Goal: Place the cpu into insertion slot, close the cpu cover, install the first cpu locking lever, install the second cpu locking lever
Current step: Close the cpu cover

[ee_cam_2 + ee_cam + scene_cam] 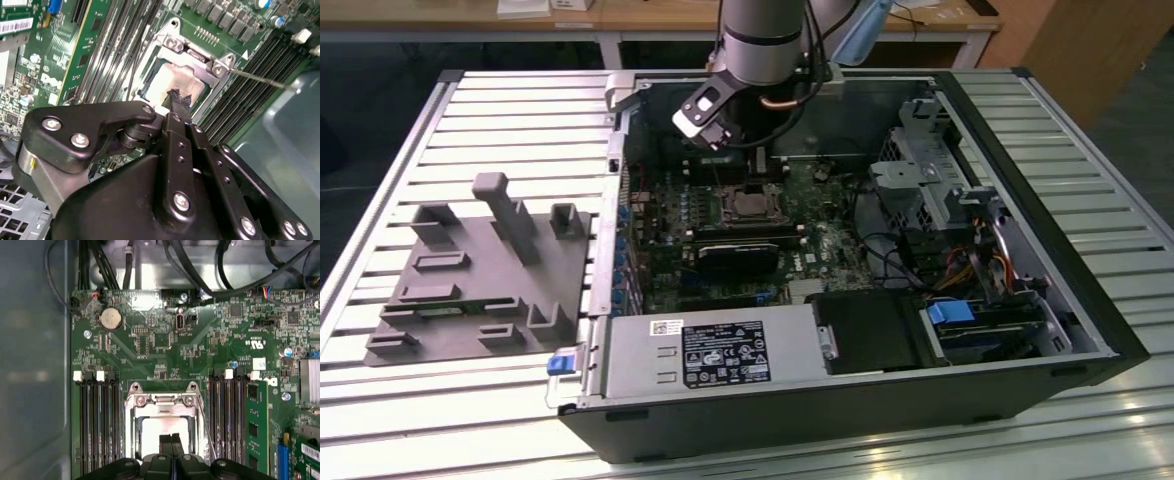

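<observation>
End effector [172, 439] clenched and empty, tips just over the cpu [152, 429], seated in the insertion slot [749, 206] at 6 o'clock from it in the exterior view. The cpu cover [161, 400] looks down and a locking lever [260, 80] juts free. Lever stage, I'd judge: hooking that thin wire calls for fine aim.

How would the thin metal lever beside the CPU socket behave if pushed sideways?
The locking lever is a thin bare wire rod, so it probably flexes and springs rather than staying stiff. Its smooth round metal may let the gripper slip off. It seems hinged near the cpu cover, so it likely swings, not slides.
</observation>
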`<state>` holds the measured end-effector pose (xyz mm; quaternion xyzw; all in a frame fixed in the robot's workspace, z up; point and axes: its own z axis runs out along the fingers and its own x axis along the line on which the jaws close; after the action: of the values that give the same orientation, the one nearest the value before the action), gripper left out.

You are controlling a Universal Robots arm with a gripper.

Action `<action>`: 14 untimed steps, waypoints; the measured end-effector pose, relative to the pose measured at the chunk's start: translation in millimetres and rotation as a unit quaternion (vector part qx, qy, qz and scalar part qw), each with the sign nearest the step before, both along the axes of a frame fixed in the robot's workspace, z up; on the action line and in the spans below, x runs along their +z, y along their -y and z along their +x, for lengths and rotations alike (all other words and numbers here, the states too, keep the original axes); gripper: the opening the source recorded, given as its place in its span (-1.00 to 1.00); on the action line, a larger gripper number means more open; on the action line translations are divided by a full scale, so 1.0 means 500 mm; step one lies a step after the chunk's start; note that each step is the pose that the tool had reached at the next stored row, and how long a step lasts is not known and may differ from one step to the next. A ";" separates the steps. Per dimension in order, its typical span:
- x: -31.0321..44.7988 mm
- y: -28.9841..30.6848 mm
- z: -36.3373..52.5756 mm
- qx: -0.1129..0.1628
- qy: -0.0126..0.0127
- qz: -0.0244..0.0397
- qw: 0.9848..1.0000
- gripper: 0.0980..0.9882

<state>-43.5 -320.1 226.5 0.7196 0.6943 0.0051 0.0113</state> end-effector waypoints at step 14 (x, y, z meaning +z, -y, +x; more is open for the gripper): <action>0.000 0.000 -0.001 0.061 0.000 0.000 0.998 -0.99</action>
<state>-43.9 -320.1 226.4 0.6762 0.7366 0.0057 0.0111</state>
